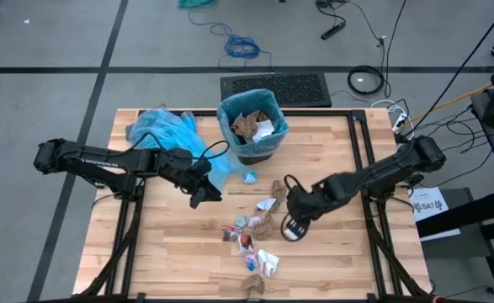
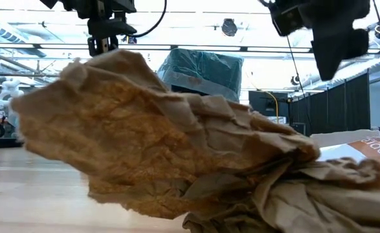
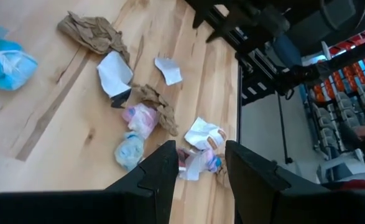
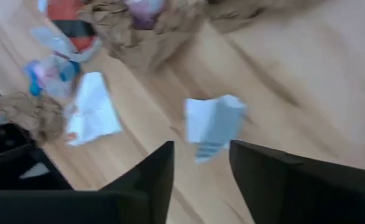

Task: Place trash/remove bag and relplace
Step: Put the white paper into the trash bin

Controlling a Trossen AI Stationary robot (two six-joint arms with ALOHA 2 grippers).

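1. We see the right gripper (image 1: 292, 225) low over the middle of the worktop (image 1: 171, 252), just at the right-hand end of the trash (image 1: 251, 231), so it is the nearer arm.
2. Its jaws stand apart, holding nothing; in the right wrist view a white paper scrap (image 4: 213, 124) lies just ahead of them.
3. The left gripper (image 1: 203, 192) hovers open toward the left, well apart from the scraps, beside the loose blue bag (image 1: 158, 130).
4. The trash runs in a loose line from mid-worktop to the near edge: crumpled brown and white wads, with pale blue and pink bits.
5. The bin (image 1: 252, 126), lined in blue and already holding paper, stands at the far edge, beyond both grippers.
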